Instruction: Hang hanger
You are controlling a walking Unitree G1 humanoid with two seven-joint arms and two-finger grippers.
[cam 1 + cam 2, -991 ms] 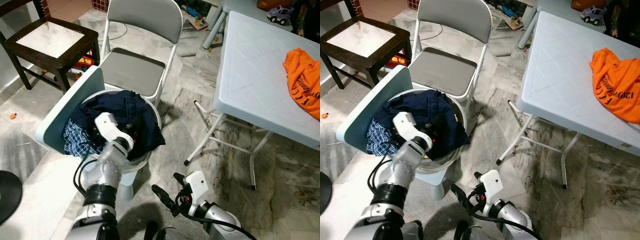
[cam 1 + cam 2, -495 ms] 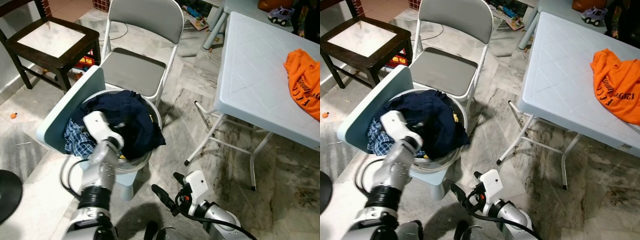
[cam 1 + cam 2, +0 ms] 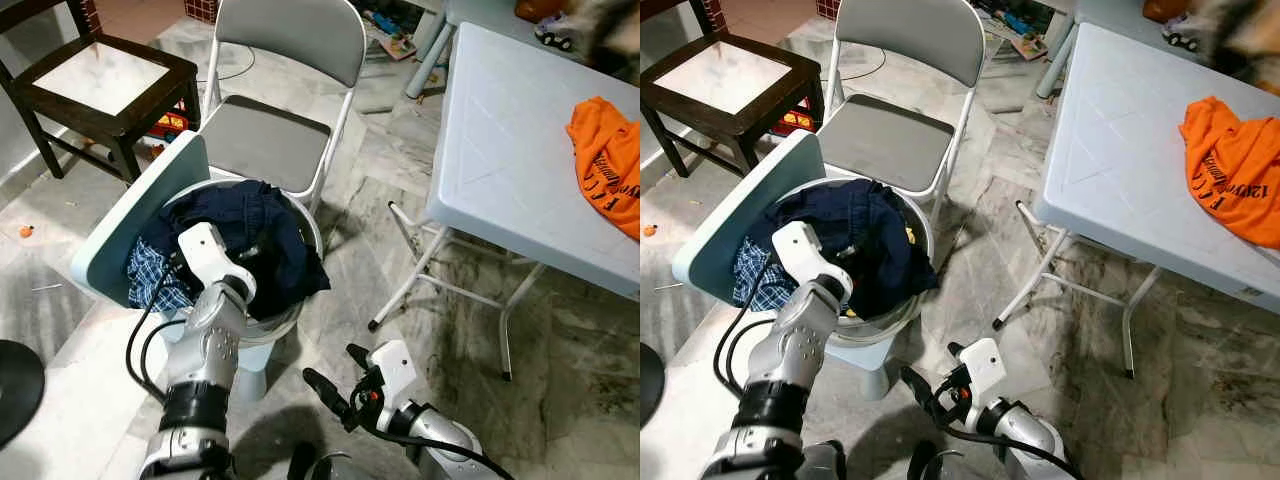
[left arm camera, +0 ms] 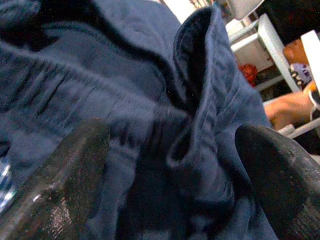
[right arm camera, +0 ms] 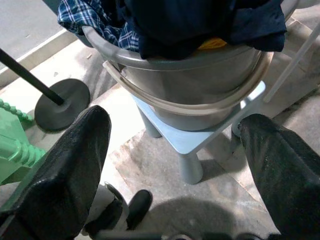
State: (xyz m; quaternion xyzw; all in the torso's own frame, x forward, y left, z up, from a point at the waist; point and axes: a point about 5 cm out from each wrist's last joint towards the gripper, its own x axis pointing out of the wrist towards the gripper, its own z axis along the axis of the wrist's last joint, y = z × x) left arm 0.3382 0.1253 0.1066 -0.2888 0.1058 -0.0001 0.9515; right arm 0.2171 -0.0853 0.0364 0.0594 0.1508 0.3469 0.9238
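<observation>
Far left: dark wooden stool; nearer, laundry basket on a small step stool, heaped with navy garment and plaid cloth, left gripper spread open and pressed among the navy folds. No hanger discernible, possibly buried under cloth; advisable to part folds slowly and close only on a rigid edge, not fabric. Centre near: right gripper open, idle above floor; far: folding chair; right: folding table bearing orange shirt.
</observation>
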